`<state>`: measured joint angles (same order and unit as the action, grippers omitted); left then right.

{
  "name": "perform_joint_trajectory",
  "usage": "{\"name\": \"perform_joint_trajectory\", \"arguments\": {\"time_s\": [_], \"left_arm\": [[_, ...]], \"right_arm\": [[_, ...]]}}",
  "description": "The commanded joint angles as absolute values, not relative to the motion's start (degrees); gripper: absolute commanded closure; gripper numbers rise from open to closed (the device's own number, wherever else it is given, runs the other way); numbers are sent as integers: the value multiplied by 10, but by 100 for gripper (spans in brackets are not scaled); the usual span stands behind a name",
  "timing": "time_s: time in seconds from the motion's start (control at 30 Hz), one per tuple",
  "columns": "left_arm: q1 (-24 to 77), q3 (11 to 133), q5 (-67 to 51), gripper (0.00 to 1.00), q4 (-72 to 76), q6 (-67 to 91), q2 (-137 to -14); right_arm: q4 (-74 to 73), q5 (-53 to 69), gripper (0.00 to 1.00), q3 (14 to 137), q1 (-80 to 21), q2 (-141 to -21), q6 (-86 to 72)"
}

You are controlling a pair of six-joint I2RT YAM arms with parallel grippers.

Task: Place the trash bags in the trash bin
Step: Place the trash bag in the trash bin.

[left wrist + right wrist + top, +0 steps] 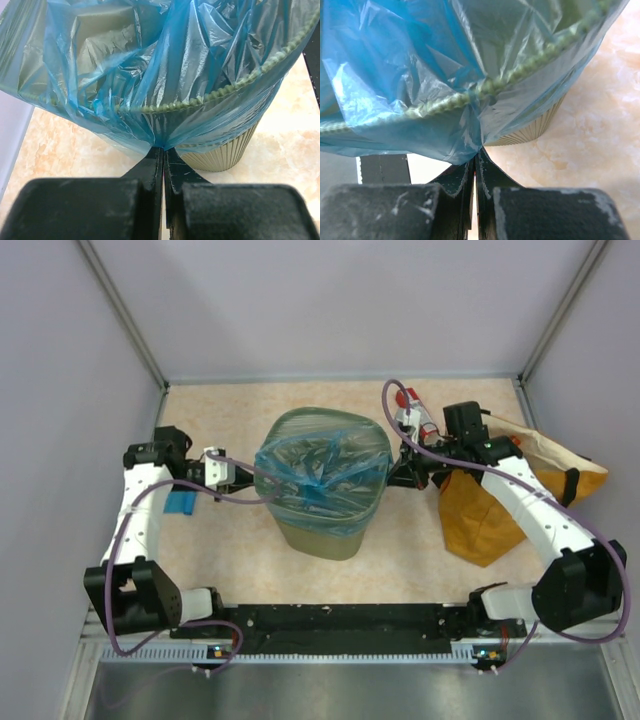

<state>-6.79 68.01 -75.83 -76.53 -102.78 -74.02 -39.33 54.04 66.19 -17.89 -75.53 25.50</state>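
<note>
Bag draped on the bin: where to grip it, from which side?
Grip the bag by its loose hem below the rim, outside the bin, coming in sideways. There the film hangs free and bunched, so a pinch likely takes plastic alone; over the rim it's stretched. The left gripper and right gripper are each shut on that hem, on opposite sides.

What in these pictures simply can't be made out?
- Inside of the olive-green ribbed plastic bin: every view, veiled by the crinkly translucent light-blue bag.
- Small flat blue square: top view, partly under the left arm.
- Red-and-white item beyond the right arm: top view, too small to identify.
</note>
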Motion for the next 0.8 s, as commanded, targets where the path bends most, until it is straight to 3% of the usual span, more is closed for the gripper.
{"name": "perform_joint_trajectory", "arguments": {"time_s": [0.0, 0.33, 0.47, 0.7, 0.77], "left_arm": [[-67, 672, -752, 100, -871, -1038, -754], [-69, 666, -749, 100, -838, -1017, -759], [-69, 675, -750, 100, -847, -1010, -754], [-69, 702, -748, 100, -860, -997, -742], [-69, 710, -751, 100, -862, -992, -738]], "right_arm": [[-368, 548, 100, 645, -187, -735, 258], [-344, 567, 100, 635, -187, -728, 239], [-402, 553, 100, 666, -187, -728, 273], [-458, 530, 23, 693, -186, -665, 326], [-448, 524, 10, 694, -189, -642, 327]]}}
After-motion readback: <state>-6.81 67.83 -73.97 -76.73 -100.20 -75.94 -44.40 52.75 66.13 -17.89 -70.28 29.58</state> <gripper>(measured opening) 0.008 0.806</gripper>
